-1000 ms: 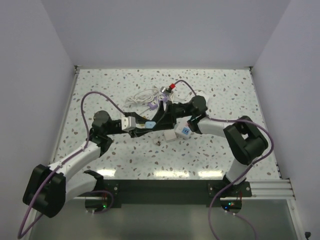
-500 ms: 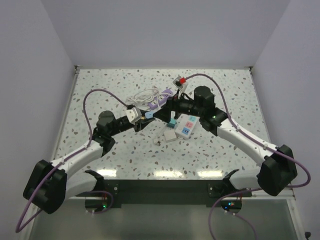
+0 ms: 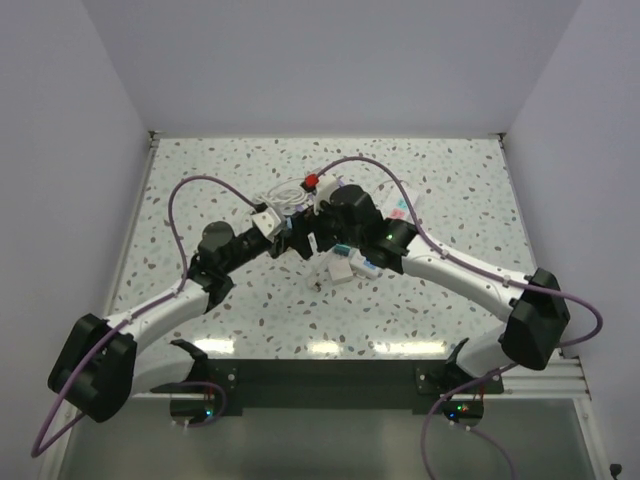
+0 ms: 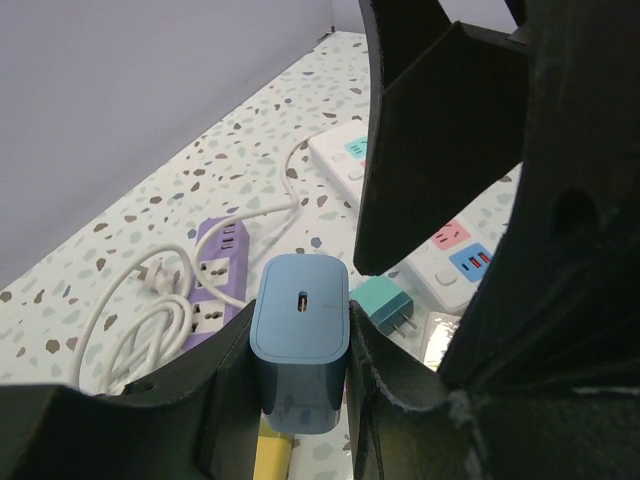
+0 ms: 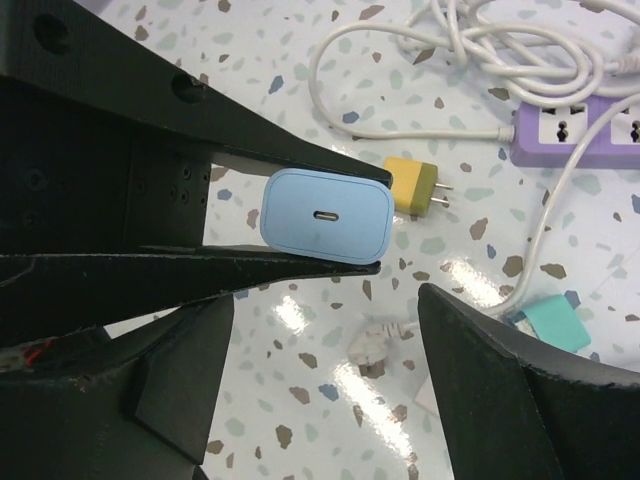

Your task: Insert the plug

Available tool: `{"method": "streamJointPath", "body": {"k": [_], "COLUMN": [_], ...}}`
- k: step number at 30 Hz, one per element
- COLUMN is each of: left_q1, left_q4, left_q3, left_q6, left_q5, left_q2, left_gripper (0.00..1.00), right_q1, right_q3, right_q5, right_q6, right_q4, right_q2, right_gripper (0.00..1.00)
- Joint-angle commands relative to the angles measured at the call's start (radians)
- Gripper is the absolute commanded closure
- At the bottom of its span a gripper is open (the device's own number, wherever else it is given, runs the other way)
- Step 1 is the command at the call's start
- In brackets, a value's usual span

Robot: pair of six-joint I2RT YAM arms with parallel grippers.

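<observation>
The plug (image 4: 300, 325) is a blue block charger with a slot port on its end face, lifted above the table. My left gripper (image 4: 298, 362) is shut on its two sides. In the right wrist view the plug (image 5: 325, 215) sits between the left gripper's black fingers (image 5: 270, 145). My right gripper (image 5: 322, 325) faces it just below, open, with only tabletop between its jaws. From above, both grippers meet at the table's middle, left (image 3: 292, 238) and right (image 3: 318, 242). The right gripper's fingers (image 4: 440, 140) loom close beside the plug.
A purple power strip (image 4: 222, 270) and a coiled white cable (image 4: 130, 320) lie behind the plug. White power strips (image 4: 455, 265) lie to the right. A teal plug (image 4: 385, 302), a yellow plug (image 5: 412, 187) and a small white connector (image 5: 375, 345) lie on the speckled table (image 3: 200, 180).
The right arm has turned its gripper, still up against the left one. The left gripper has crept farther back, still holding the plug.
</observation>
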Motion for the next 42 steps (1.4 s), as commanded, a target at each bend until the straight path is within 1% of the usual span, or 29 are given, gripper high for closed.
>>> {"method": "streamJointPath", "body": {"k": [1,6,8,11,16,21,27,37,38,42], "left_q1": [-0.010,-0.012,-0.012,-0.012,-0.020,-0.027,-0.037,-0.063,-0.064,-0.083], "left_q4": [0.037,0.025,0.020,0.020,0.016,0.008,-0.001,-0.020,-0.020,-0.024], "left_q3": [0.047,0.050,0.053,0.053,0.051,0.053,0.058,0.067,0.067,0.068], "left_q6": [0.000,0.004,0.006,0.006,0.021,0.029,0.036,0.061,0.064,0.082], "left_q5": [0.012,-0.006,-0.008,0.003,0.026,0.026,0.020,-0.047,-0.053,-0.098], "left_q2": [0.000,0.000,0.003,0.001,-0.002,-0.006,0.001,0.020,0.020,0.021], "left_gripper": [1.00,1.00,1.00,1.00,1.00,1.00,1.00,1.00,1.00,1.00], "right_q1": [0.014,0.016,0.012,0.011,0.012,0.014,0.014,0.017,0.016,0.020], "right_q3": [0.066,0.065,0.051,0.028,0.063,0.102,0.131,0.149,0.152,0.148], "right_q5": [0.102,0.166,0.220,0.258,0.190,0.101,0.074,0.044,0.007,-0.050], "right_q6": [-0.032,-0.059,-0.066,-0.076,-0.079,-0.066,-0.056,-0.046,-0.043,-0.029], "right_q4": [-0.011,-0.049,-0.078,-0.072,-0.037,-0.009,0.005,0.002,0.000,0.000], "right_q2": [0.024,-0.029,-0.074,-0.121,-0.100,-0.026,0.041,0.106,0.124,0.161], "right_gripper": [0.22,0.22,0.21,0.20,0.21,0.22,0.22,0.22,0.22,0.23]}}
